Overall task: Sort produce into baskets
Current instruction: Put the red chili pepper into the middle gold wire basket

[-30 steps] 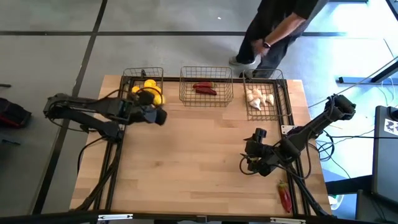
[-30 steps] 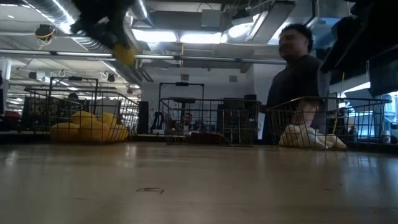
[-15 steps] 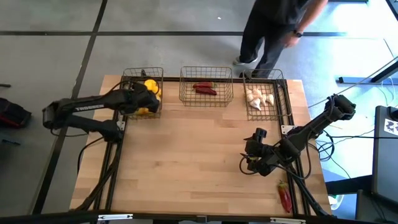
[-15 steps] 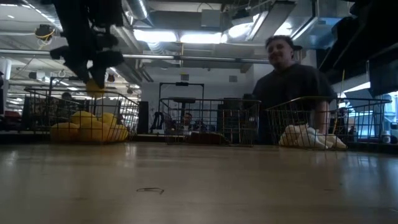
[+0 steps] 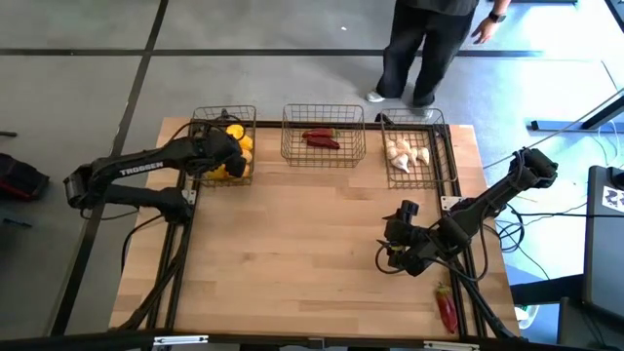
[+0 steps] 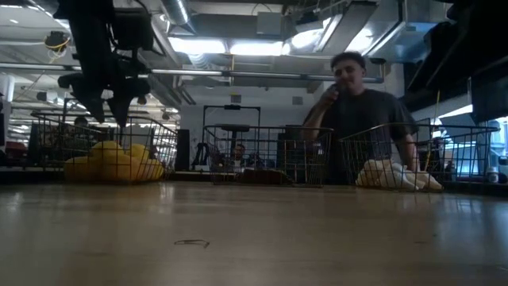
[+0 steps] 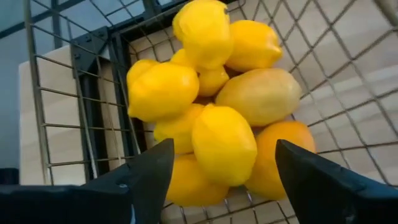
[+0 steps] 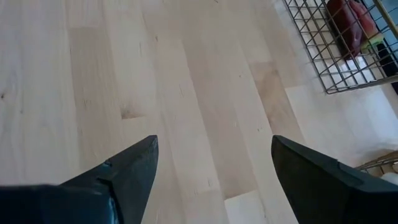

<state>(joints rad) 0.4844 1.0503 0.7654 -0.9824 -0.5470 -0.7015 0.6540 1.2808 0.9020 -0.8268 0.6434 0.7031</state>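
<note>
Three wire baskets stand along the table's far edge. The left basket (image 5: 222, 122) holds a heap of yellow lemons (image 7: 214, 99), the middle basket (image 5: 323, 156) red chili peppers (image 5: 321, 138), and the right basket (image 5: 444, 146) whitish garlic bulbs (image 5: 407, 153). My left gripper (image 5: 226, 156) hangs open just above the lemon heap (image 6: 111, 163), its fingers (image 7: 149, 171) standing either side of the top lemon (image 7: 224, 146) without gripping it. My right gripper (image 5: 388, 255) waits open over bare wood (image 8: 205, 93) at the right. One red chili pepper (image 5: 446, 307) lies near the table's front right corner.
A person (image 6: 365, 103) stands behind the table's far edge, near the right basket. A wide stretch of bare wood (image 5: 292, 244) lies between the baskets and the near edge. My right arm's frame and cables (image 5: 487, 210) occupy the right side.
My left gripper has carried a lemon from in front of the left basket toward the far edge and down over it, tipping steeper. It has opened and let go. The lemon now lies on the heap. The person behind the table has shifted.
</note>
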